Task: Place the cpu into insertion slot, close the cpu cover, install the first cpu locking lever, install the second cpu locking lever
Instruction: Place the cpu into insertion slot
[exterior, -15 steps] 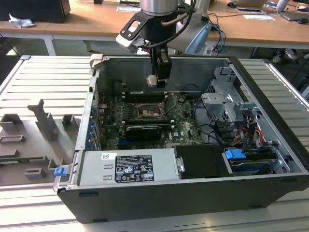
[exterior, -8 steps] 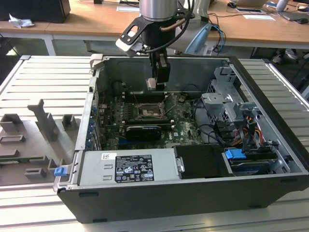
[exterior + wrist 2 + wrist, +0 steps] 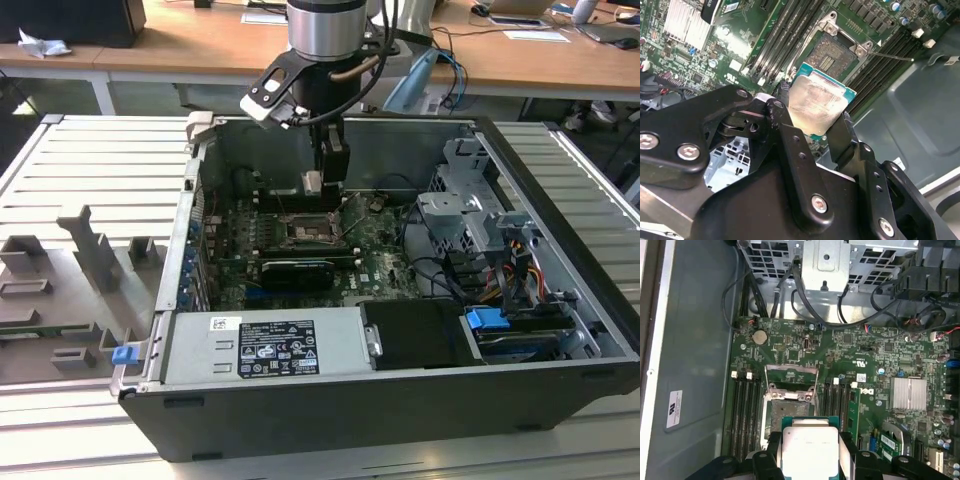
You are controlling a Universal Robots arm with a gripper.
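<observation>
While one pincer [image 3: 812,117] clasps one cpu [image 3: 820,102], one insertion slot [image 3: 832,52] lies uncovered nearby.

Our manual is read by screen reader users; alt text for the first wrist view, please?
The gripper holds the cpu by its edges over the open insertion slot on the green motherboard. The cpu cover stands raised beyond it.
</observation>
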